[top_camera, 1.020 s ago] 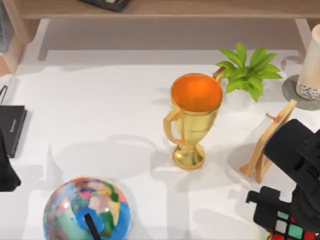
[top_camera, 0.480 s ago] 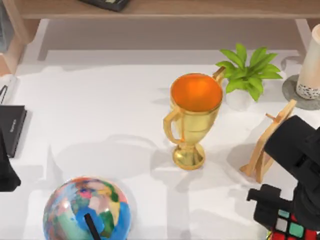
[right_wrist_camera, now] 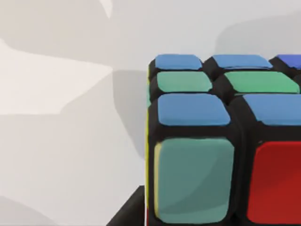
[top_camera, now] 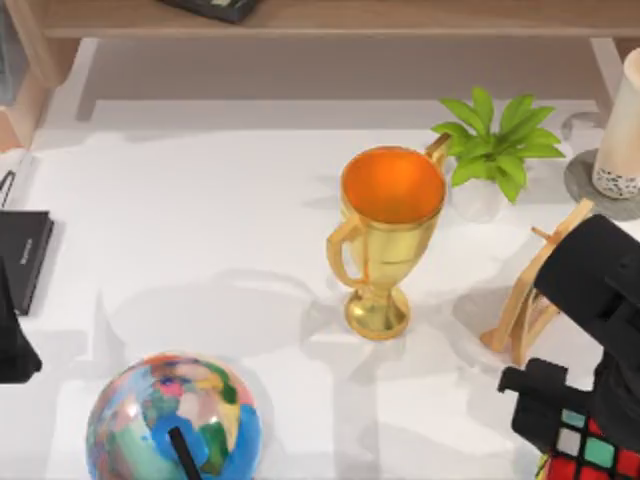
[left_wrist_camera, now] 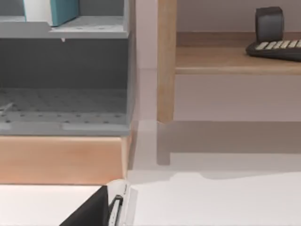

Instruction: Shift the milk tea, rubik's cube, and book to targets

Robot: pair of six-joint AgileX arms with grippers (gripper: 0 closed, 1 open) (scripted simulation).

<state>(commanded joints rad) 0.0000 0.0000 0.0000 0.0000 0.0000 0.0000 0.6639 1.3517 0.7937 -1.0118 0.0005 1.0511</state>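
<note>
The rubik's cube point(top_camera: 592, 455) is at the table's near right corner, under my right gripper point(top_camera: 575, 440). In the right wrist view the rubik's cube point(right_wrist_camera: 221, 141) is very close, with a dark finger point(right_wrist_camera: 127, 216) at its edge; the gripper is shut on it. The milk tea point(top_camera: 622, 120) stands on the grey speckled disc point(top_camera: 585, 185) at the far right. The teal book point(left_wrist_camera: 54, 12) stands on a grey shelf in the left wrist view. A black slab point(top_camera: 20, 255) lies at the left edge. My left gripper point(top_camera: 10, 340) is parked near that slab.
A gold trophy point(top_camera: 385, 235) stands mid-table, with a potted plant point(top_camera: 495, 150) behind it to the right. A wooden stand point(top_camera: 535, 290) leans close to my right arm. A big globe point(top_camera: 175, 420) sits near left. A wooden shelf point(top_camera: 320, 18) runs along the back.
My right gripper has shifted slightly right and towards the back, and the rubik's cube has moved with it. Everything else is as before.
</note>
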